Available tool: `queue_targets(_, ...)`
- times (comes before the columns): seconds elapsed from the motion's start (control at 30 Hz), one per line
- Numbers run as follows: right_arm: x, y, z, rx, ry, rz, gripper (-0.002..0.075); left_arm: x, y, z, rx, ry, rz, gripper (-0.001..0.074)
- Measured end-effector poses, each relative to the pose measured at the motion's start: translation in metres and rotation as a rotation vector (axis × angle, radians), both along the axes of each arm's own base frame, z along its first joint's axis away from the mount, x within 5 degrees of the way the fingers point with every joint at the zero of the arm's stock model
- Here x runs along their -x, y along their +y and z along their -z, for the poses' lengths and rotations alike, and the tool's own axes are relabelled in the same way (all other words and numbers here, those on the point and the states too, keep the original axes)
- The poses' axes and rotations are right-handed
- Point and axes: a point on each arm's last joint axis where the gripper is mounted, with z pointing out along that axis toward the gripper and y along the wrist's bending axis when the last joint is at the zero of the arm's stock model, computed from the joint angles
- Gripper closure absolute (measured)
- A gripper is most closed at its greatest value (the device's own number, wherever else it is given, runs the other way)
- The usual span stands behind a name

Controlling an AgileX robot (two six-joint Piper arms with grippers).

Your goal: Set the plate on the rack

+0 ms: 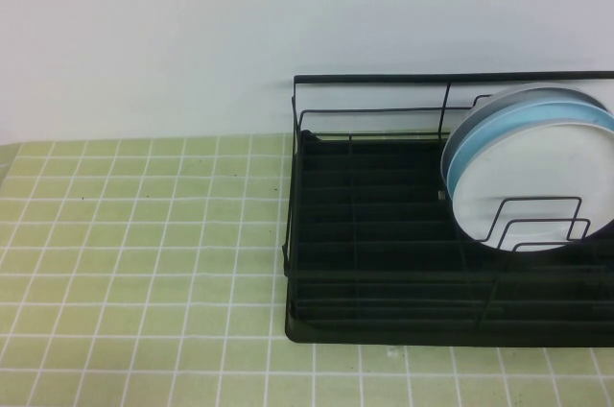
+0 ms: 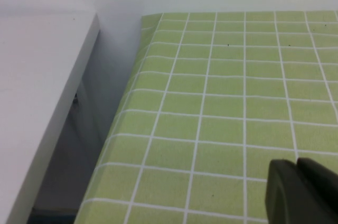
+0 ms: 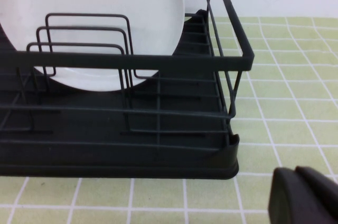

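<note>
Table (image 1: 144,263) surface, covered in a green cloth with a white grid, takes up the near and left part of the high view and carries nothing there.

Neither arm appears in the high view. The left gripper (image 2: 303,192) shows only as a dark rounded tip in its own wrist view, above bare cloth near the table's edge, where a white shelf (image 2: 37,92) stands beside the table with a gap between. The right gripper (image 3: 305,196) shows likewise as a dark tip in the right wrist view, over cloth just beside a corner of the rack (image 3: 158,166). For both grippers, the fingers are closed; nothing is seen held in either.

The rack (image 1: 384,263) sits on the right side of the table, its black tray base resting on the cloth and thin rails running round the top. Looped wire dividers (image 1: 537,225) rise toward its right end.

The plate (image 1: 537,186) stands on edge in the rack behind those dividers, its white face turned toward the camera and its right side cut off by the frame. Directly behind it, a light blue plate (image 1: 523,119) stands on edge in the same manner, close against it. A plain white wall (image 1: 192,33) lies behind everything.
</note>
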Motion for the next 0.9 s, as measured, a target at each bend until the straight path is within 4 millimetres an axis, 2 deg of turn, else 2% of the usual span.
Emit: queue_targets(0.9,0.0,0.0,0.0,0.0,0.0,0.0,0.0729,0.0,0.0,0.0,0.019,-0.002,-0.004,0.0735)
